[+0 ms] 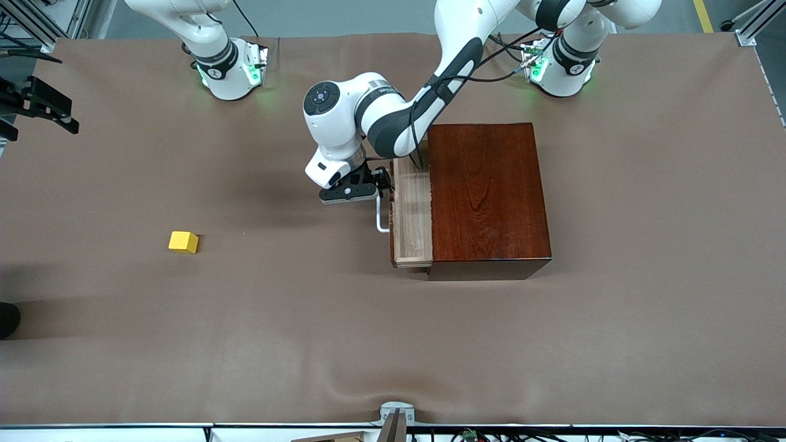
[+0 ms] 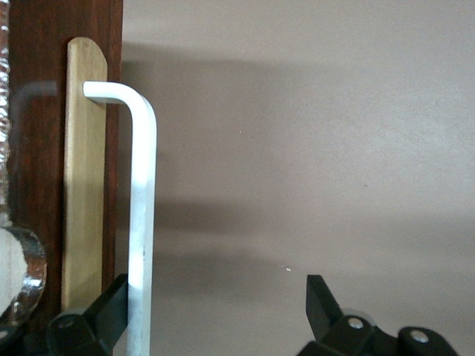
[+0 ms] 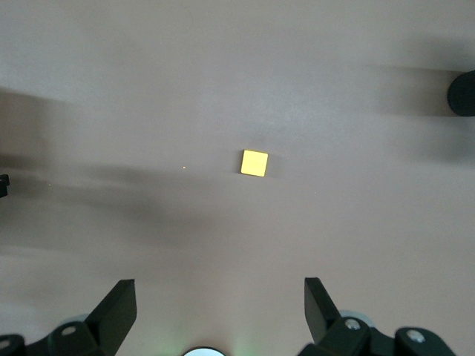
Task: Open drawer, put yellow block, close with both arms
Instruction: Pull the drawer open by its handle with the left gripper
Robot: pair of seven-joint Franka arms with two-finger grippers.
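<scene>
The dark red-brown box (image 1: 485,196) stands mid-table with its drawer (image 1: 411,215) pulled partly out, the pale tray showing. The white handle (image 1: 381,218) faces the right arm's end of the table. My left gripper (image 1: 379,184) is open at the handle; in the left wrist view the white handle bar (image 2: 141,215) runs just inside one finger (image 2: 111,304) of the left gripper (image 2: 215,308), and nothing is clamped. The yellow block (image 1: 183,242) lies on the table toward the right arm's end. My right gripper (image 3: 219,304) is open and empty, high over the table with the yellow block (image 3: 254,162) below it.
The table is covered by a brown cloth (image 1: 307,319). A black fixture (image 1: 37,101) juts in at the right arm's end of the table. A metal clamp (image 1: 396,417) sits on the table edge nearest the front camera.
</scene>
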